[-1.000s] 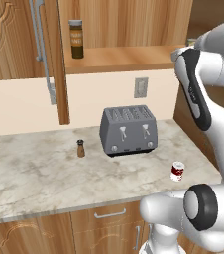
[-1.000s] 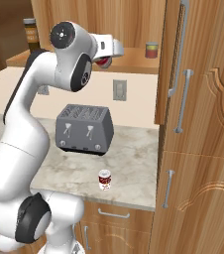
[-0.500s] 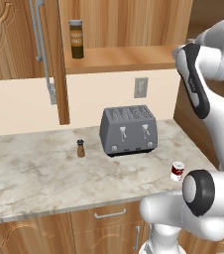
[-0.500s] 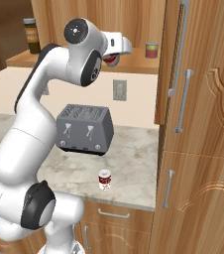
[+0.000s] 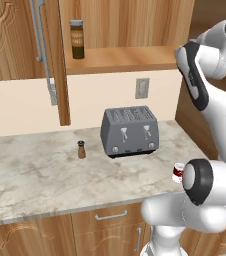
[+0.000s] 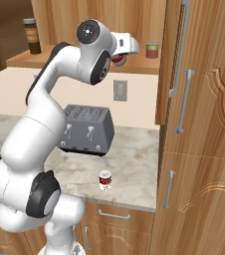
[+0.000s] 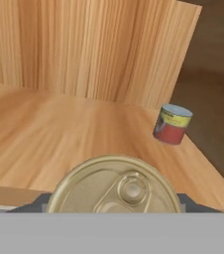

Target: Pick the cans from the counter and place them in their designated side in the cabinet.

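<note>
My gripper (image 6: 120, 52) is up at the cabinet shelf (image 6: 139, 66), shut on a can (image 6: 118, 59) with a red label. In the hand view that can's gold-coloured top (image 7: 116, 190) sits between my gripper's (image 7: 115, 199) dark tips, just over the shelf's front edge (image 7: 15, 193). The red-and-white can (image 6: 105, 180) stands on the counter (image 6: 134, 159) near its front edge, and it peeks out from behind my arm in the left base view (image 5: 177, 172). The cabinet door (image 5: 49, 60) hangs open at the left.
A greenish-yellow and red can (image 7: 172, 124) stands at the shelf's right end (image 6: 152, 50). A tall dark jar (image 5: 76, 39) stands at its left end. On the counter are a grey toaster (image 5: 130, 131) and a small pepper shaker (image 5: 81, 149). Tall wooden doors (image 6: 204, 124) close off the right.
My arm has swung right and carried the held can further along the shelf towards its right end. The can on the counter has not moved.
</note>
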Available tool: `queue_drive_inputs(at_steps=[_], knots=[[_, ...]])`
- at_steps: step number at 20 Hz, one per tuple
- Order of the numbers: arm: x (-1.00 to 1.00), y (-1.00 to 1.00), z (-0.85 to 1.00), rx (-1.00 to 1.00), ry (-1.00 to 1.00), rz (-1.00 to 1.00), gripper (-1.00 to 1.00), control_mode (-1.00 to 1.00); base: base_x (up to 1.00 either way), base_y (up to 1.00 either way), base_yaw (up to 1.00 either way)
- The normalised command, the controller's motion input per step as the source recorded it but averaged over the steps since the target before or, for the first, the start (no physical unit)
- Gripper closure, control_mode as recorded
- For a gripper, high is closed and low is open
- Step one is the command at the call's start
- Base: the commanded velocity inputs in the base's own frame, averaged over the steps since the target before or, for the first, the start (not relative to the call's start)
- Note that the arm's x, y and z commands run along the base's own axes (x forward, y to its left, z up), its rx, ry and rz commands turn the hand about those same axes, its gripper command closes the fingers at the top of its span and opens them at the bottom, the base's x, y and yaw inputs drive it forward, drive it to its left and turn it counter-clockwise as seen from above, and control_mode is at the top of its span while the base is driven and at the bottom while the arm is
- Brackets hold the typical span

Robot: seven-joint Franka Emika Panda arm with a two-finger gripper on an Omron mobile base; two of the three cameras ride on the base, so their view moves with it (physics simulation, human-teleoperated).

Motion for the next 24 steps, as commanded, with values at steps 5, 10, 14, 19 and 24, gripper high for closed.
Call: queue_drive_inputs(at_steps=[5, 10, 14, 19, 24], knots=[[0.35, -0.13, -0.06, 0.00, 0.01, 0.00, 1.00, -1.00, 0.00, 0.00, 0.00], [0.41, -0.06, -0.03, 0.00, 0.07, 0.00, 1.00, -1.00, 0.00, 0.00, 0.00], [0.36, -0.08, -0.03, 0.00, 0.05, 0.00, 1.00, -1.00, 0.00, 0.00, 0.00], [0.28, -0.12, -0.15, 0.00, 0.01, 0.00, 1.00, -1.00, 0.00, 0.00, 0.00], [0.31, -0.08, -0.23, 0.00, 0.00, 0.00, 1.00, -1.00, 0.00, 0.00, 0.00]])
